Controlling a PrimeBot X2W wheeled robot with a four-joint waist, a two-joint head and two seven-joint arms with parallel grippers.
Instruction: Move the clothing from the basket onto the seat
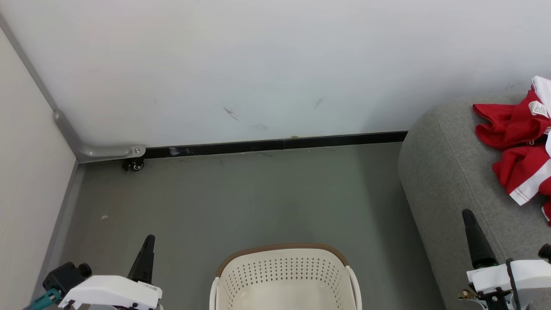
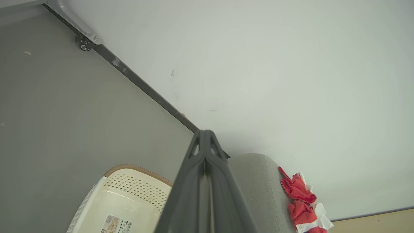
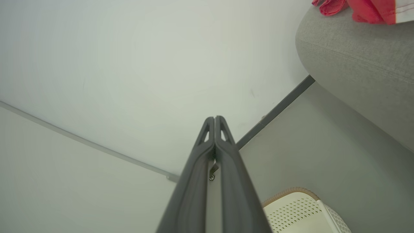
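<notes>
Clothing (image 1: 518,142) is lying bunched on the seat (image 1: 447,172), ahead-right of the nearer right end effector (image 1: 467,215); it and the left end effector (image 1: 149,241) are sitting closed, empty, flanking the basket (image 1: 282,248).

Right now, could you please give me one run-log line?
red garments: on grey seat | laundry basket: visible inside bare | left jaws: shut, empty | right jaws: shut, empty

My left gripper (image 2: 204,136) is closed on nothing left of the basket (image 2: 129,181); I see the clothing (image 2: 300,204) lying on the seat (image 2: 255,191).
</notes>
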